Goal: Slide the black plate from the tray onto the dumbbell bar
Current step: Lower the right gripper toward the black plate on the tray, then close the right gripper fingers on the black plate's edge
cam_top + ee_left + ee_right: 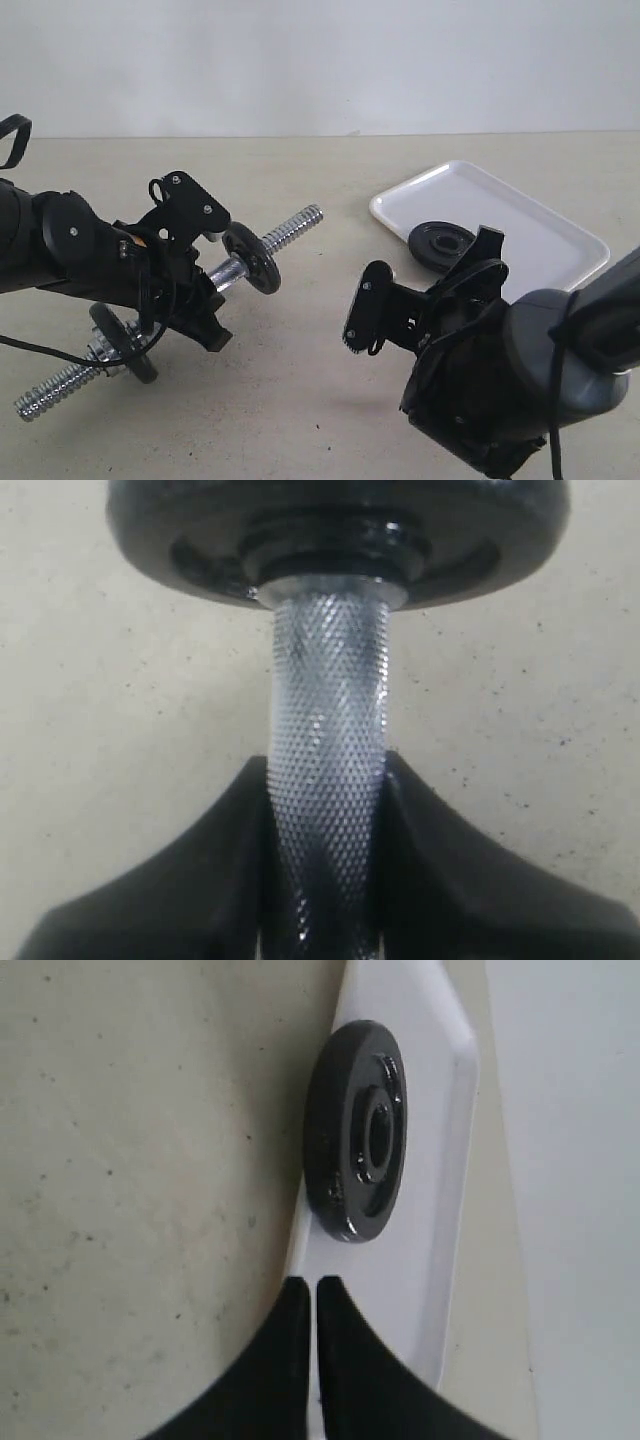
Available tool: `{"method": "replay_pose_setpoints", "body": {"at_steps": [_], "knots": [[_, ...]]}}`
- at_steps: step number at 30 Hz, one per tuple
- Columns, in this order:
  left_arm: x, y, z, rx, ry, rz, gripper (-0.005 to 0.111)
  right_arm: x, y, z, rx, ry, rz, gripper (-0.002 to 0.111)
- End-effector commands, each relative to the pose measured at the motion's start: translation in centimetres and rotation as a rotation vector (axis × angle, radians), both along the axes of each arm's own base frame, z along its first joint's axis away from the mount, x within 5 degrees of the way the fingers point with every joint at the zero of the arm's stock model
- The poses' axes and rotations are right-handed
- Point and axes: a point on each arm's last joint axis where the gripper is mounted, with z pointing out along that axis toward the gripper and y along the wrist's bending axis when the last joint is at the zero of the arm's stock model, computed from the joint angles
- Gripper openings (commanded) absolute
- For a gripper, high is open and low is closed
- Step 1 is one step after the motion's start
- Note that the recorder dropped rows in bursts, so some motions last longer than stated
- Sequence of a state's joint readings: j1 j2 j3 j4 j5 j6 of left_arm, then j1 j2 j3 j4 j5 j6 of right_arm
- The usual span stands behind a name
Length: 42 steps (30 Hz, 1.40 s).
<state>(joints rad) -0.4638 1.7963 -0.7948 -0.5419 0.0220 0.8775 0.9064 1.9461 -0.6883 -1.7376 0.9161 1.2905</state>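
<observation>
The dumbbell bar (pixel 232 270) slants across the left of the exterior view, one threaded end low (pixel 45 392), the other raised. My left gripper (pixel 325 810) is shut on its knurled middle (pixel 328 730). One black disc (pixel 251 258) sits on the bar beyond the grip and fills the far part of the left wrist view (pixel 335 535); another disc (pixel 124 342) sits near the low end. The black plate (pixel 441 245) rests on the left rim of the white tray (pixel 540 230). My right gripper (pixel 314 1284) is shut and empty, just short of that plate (pixel 358 1130).
The beige tabletop (pixel 300 400) runs to a white wall behind. The tray's rim (pixel 310 1200) lies between my right fingertips and the table. The bulky right arm (pixel 500 370) hides the tray's near edge.
</observation>
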Motion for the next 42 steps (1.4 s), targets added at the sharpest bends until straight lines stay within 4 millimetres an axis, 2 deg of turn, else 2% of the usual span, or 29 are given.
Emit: {"method": "replay_pose_setpoints", "body": {"at_steps": [1,14,22,33,39,42], "knots": [[-0.9,1.1,12.1,-0.186,-0.429,0.07,0.004,0.0,-0.2,-0.5,0.022,-0.019,-0.034,0.0],[-0.9,1.1,12.1,-0.186,-0.427,0.069,0.004,0.3,-0.1,-2.4,-0.045,-0.02,-0.05,0.0],[-0.9,1.1,12.1,-0.186,-0.427,0.069,0.004,0.5,0.0,-2.3,-0.042,-0.028,-0.052,0.0],[-0.9,1.1,12.1,-0.186,-0.425,0.069,0.004,2.1,2.3,-1.2,0.008,-0.043,-0.014,0.0],[-0.9,1.1,12.1,-0.186,-0.425,0.069,0.004,2.6,1.6,-1.4,0.021,-0.017,-0.033,0.0],[-0.9,1.1,12.1,-0.186,-0.425,0.069,0.004,3.2,0.9,-1.6,0.056,0.002,-0.07,0.004]]}}
